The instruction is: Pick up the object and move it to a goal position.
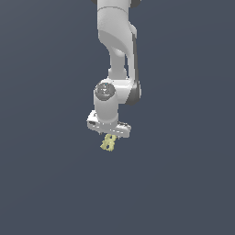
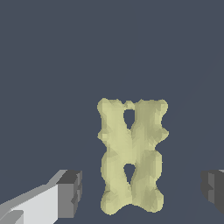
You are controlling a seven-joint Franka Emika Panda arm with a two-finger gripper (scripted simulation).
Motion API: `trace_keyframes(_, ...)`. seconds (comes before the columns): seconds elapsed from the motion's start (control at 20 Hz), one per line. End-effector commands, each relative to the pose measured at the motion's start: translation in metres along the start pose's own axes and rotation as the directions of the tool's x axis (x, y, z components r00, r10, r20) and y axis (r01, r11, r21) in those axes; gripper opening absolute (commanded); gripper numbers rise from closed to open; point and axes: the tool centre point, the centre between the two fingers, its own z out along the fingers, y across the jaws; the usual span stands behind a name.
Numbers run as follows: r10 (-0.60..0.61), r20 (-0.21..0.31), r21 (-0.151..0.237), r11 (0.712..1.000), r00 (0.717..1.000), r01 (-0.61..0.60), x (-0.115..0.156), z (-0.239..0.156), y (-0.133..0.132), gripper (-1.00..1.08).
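So in your exterior view the white arm [image 1: 117,50] came down from the top middle of the frame, with the wrist bending just above center and the flat white hand sitting a little below center. The block [image 1: 108,142] was the pale yellow thing poking out right under that hand, slightly toward the exterior view's left of the hand's middle, tilted a bit. You couldn't really see the fingers themselves from that angle; the hand body covered them.

The wrist view told you way more. The block [image 2: 131,157] sat dead between the two dark gray finger pads, long axis running away from the camera, with lumpy, notched edges and two dark teardrop holes down its centerline. One pad [image 2: 70,194] was on the end of a white finger, the other pad [image 2: 214,190] was only partly in frame at the edge. Your jaws [image 2: 142,192] were spread wide, with plain gaps of background showing between each pad and the block, so nothing was touching it or clamped on it.

The surface around everything was one flat slate-blue color in both views, no visible edge or shadow, so I honestly couldn't tell whether the block was resting on the counter [image 1: 183,183] or how far the pads were above it.
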Motion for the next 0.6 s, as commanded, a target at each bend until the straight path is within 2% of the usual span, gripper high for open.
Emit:
trace_keyframes(0.0, 0.012, -0.003, -0.001, 1.000, 1.000, -0.012, 0.000, 0.004, 0.002, 1.00)
trace_keyframes(0.3, 0.009, -0.001, -0.001, 1.000, 1.000, -0.009, 0.000, 0.008, 0.002, 1.00)
trace_keyframes(0.55, 0.011, -0.002, -0.001, 1.000, 1.000, -0.011, -0.001, 0.030, 0.002, 1.00)
